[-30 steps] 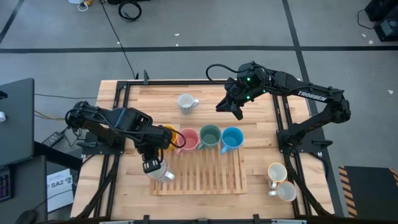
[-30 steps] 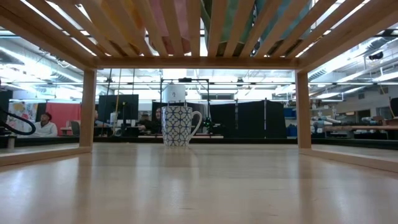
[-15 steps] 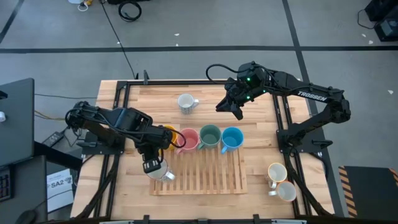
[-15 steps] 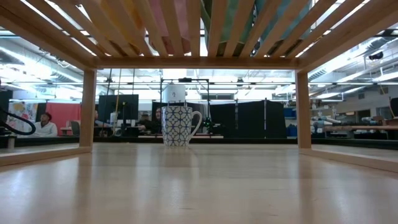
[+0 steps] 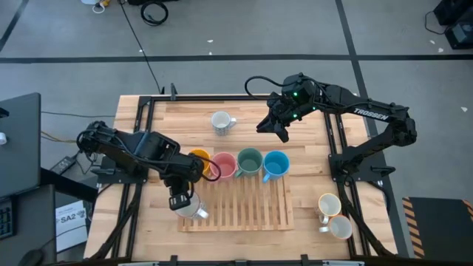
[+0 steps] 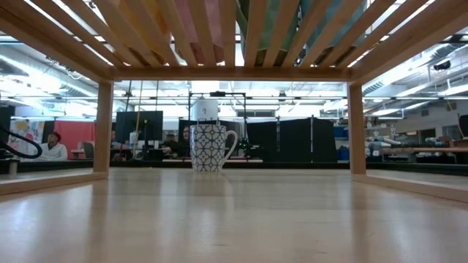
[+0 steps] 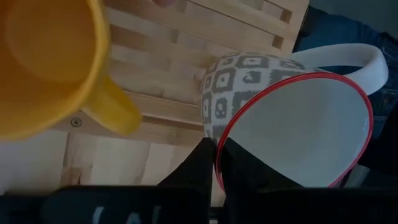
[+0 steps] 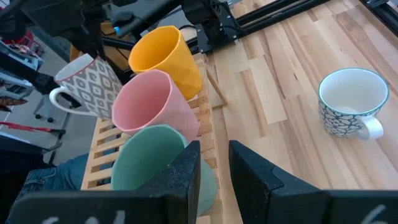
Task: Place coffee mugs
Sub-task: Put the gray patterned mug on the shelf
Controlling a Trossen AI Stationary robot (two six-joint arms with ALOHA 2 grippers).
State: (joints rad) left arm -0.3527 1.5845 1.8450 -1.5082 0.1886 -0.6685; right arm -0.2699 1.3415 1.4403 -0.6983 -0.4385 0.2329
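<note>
My left gripper (image 5: 179, 200) is shut on a white mug with a grey diamond pattern and a red rim (image 7: 273, 118), over the near left corner of the wooden slat rack (image 5: 244, 203). The orange (image 5: 198, 160), pink (image 5: 224, 164), green (image 5: 250, 160) and blue (image 5: 276, 163) mugs lie in a row along the rack's far edge. A white patterned mug (image 5: 220, 121) stands on the table behind them. Two cream mugs (image 5: 329, 205) stand at the near right. My right gripper (image 5: 279, 131) is open and empty, above the table beyond the blue mug. My left gripper pinches the patterned mug's red rim (image 7: 219, 155), one finger inside the mug and one on the outer wall. The mug is tilted, its handle (image 7: 367, 59) on the side away from the fingers. Whether it touches the rack I cannot tell.
Black frame rails (image 5: 144, 118) run along the table's left and right sides. Bare slats (image 5: 251, 207) of the rack lie free on the near side of the mug row. In the low view the far patterned mug (image 6: 210, 147) shows under the rack.
My left gripper has gone a little toward the table's near edge with the patterned mug, so more of the orange mug shows.
</note>
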